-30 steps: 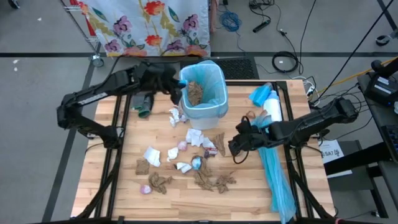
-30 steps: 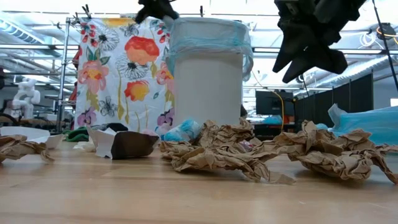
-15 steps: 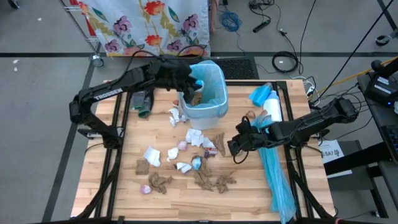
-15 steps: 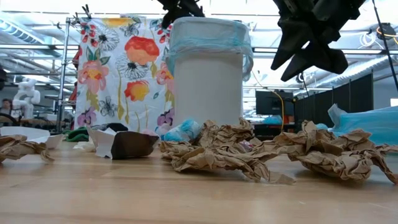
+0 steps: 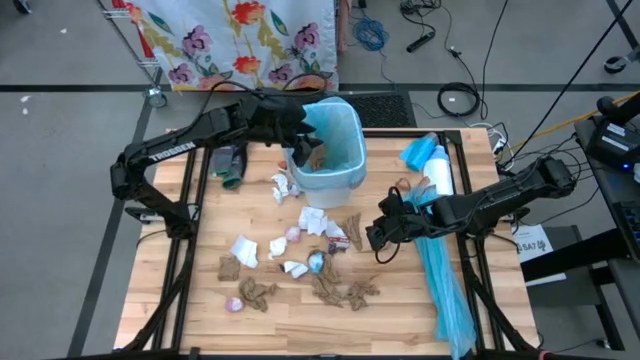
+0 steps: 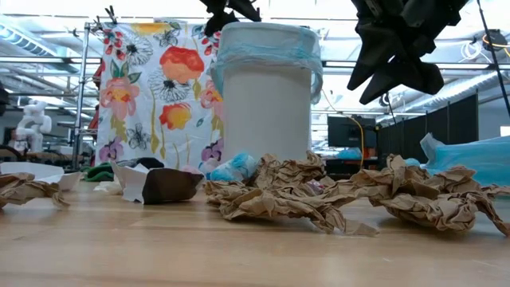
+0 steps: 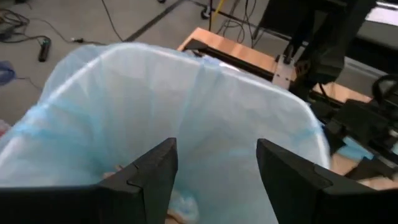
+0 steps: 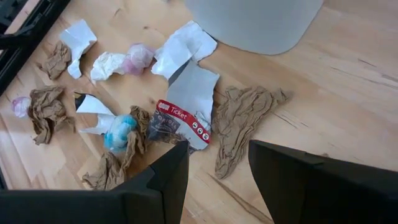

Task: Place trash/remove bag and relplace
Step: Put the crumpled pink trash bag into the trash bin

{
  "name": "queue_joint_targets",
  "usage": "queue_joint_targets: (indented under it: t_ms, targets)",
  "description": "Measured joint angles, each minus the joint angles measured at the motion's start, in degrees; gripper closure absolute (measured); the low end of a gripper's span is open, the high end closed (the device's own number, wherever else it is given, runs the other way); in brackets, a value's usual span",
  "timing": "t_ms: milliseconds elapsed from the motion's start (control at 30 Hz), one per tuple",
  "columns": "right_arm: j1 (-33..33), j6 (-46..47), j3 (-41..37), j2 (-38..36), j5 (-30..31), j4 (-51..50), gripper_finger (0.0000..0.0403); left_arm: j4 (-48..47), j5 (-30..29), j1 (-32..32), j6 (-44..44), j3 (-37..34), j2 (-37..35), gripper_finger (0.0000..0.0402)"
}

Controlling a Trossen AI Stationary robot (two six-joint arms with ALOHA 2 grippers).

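Spread apart and empty, the jaws of the left gripper [image 5: 303, 150] are held over the mouth of the white trash bin [image 5: 330, 175], which is lined with a light-blue bag [image 7: 205, 118] and stands at the far middle of the wooden table [image 5: 400, 310]. Brown paper is seen inside the bin. The right gripper [image 5: 378, 236] is held above the table's right middle, its jaws parted with nothing between them. The trash [image 5: 300, 262], crumpled brown paper and white tissue scraps, is scattered on the table near the bin. Light-blue plastic sheets [image 5: 445, 280] are laid along the right side.
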Motion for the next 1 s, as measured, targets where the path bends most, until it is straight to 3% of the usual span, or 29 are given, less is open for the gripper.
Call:
queue_joint_targets:
  t_ms: [333,500,833,1000]
  targets:
    - [0.0,-2.3,0.0,0.0,-0.1,-0.1,0.0243,-16.2,-5.6,-0.1,5.8,-0.4,-12.2,0.0185]
    - [0.0,-3.3,0.0,0.0,-0.1,-0.1,0.0243,-18.6,-5.6,-0.1,5.6,-9.6,-18.0,0.0185]
    - [0.0,-2.1,0.0,0.0,0.0,0.3,0.0243,5.5,-3.6,-3.2,-3.8,-43.3,-32.0,0.0185]
    - [0.0,-1.5,0.0,0.0,0.0,1.5,0.0243,19.4,-3.0,-4.7,-4.6,-57.8,-34.0,0.0185]
